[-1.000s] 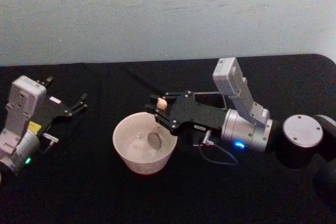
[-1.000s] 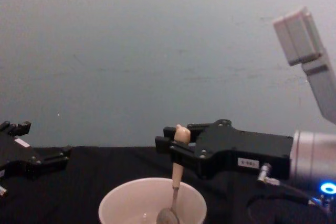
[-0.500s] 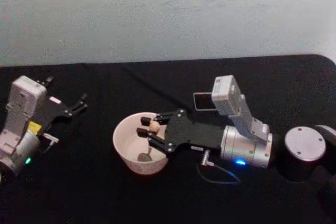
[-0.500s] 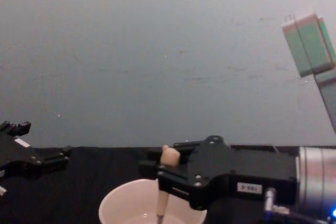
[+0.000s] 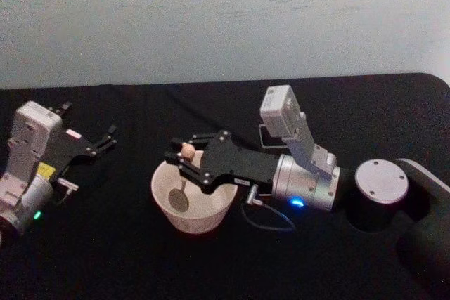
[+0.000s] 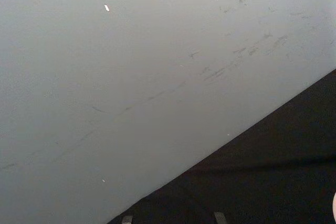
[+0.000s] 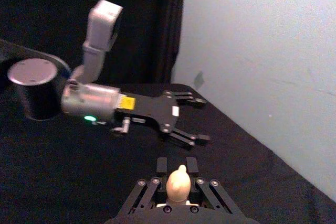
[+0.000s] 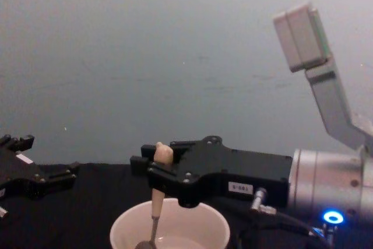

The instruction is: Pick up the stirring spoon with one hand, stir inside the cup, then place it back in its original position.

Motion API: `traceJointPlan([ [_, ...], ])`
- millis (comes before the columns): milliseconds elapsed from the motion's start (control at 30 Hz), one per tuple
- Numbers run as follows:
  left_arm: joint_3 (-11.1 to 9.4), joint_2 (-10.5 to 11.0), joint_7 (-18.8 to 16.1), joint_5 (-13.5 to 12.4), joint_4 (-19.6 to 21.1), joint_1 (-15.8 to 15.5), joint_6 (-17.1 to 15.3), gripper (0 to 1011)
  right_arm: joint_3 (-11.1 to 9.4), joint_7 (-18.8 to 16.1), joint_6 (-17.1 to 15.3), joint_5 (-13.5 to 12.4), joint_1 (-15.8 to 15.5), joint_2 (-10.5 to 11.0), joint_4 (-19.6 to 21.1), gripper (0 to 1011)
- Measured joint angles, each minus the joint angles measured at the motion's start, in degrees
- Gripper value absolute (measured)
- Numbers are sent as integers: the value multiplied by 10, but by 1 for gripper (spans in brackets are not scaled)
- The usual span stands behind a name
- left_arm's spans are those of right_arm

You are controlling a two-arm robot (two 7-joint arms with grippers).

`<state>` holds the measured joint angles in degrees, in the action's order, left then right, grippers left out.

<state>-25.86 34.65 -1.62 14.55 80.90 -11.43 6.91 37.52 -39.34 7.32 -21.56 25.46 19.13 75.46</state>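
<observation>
Spoon (image 5: 183,182) is in my right jaws, which pinch the pale handle just under the knob. It hangs near upright with its metal bowl down inside the cup (image 5: 163,205), toward the cup's left side. Can't tell if the tip touches the bottom. The cup sits mid-table on the black table (image 5: 105,251), directly under the jaws.

Handling, my read:
- Spoon looks light and stiff. Thin neck, so no side load against the cup wall.
- Handle is smooth and round and could swivel in a two-point pinch. The hold under the knob is a good spot, since the knob acts as a stop if it slips down.
- Cup looks light and thin-rimmed. It would likely skid or tip if the spoon drags on the wall, so keep circles small and off the wall.

Holder (image 5: 271,140) is just far-right of the cup, partly hidden behind my right wrist.

Left jaws are spread, holding nothing, parked at the far left of the table.

Count: one spoon, one cup, one holder, two sets of jaws.
</observation>
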Motion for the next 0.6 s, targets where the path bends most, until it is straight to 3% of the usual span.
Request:
traceJointPlan([
  [267, 0, 0, 0, 0, 0, 0, 0, 1001, -9, 18, 4, 12, 16, -13, -33, 213],
  [600, 0, 0, 0, 0, 0, 0, 0, 1002, -20, 20, 4, 14, 14, -13, -37, 213],
])
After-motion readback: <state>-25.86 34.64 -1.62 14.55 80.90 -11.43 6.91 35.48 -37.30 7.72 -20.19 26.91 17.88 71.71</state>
